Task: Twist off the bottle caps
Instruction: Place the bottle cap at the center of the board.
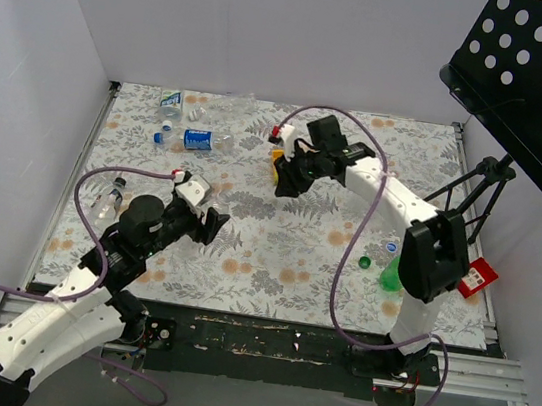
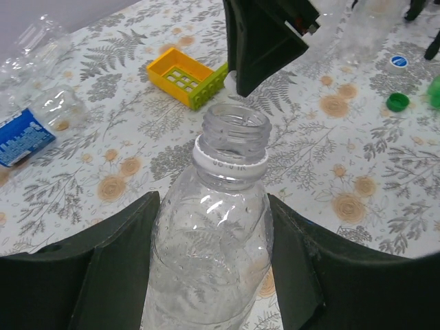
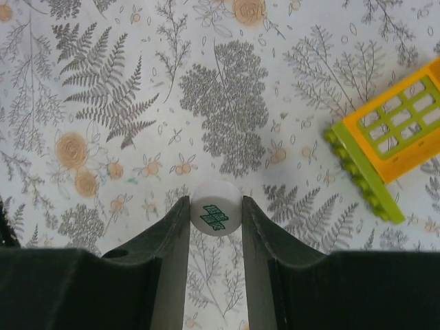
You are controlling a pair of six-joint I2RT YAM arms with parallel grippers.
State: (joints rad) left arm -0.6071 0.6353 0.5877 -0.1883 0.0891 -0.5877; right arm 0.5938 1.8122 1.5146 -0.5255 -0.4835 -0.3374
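The left gripper (image 2: 212, 213) is clamping a clear bottle (image 2: 213, 261) by its body, both dark fingers pressing against the plastic, with the neck pointing away from the wrist over the fern-and-flower tablecloth (image 1: 274, 254). The bottle's threaded neck is standing open, with only a white ring sitting around it below the threads. Farther across the table the right gripper (image 3: 215, 204) is pinching a white cap (image 3: 216, 210) printed with a green mark. Its jaws are drawn narrow against the cap's rim, and the cap's top is facing the wrist camera above the cloth. A yellow and lime-green toy block (image 3: 385, 148) is lying on the cloth near that gripper. Seen from the left wrist, the right gripper's dark fingers are hanging just beyond the open neck. A green cap (image 1: 366, 263) and a blue-and-white cap (image 1: 391, 247) are lying loose on the cloth near the right arm, close to a green bottle (image 1: 392, 277). Towards the far left corner a blue-labelled bottle (image 1: 199, 139) is lying on its side among other clear bottles. Another clear bottle (image 1: 110, 196) is lying at the left edge beside the left arm
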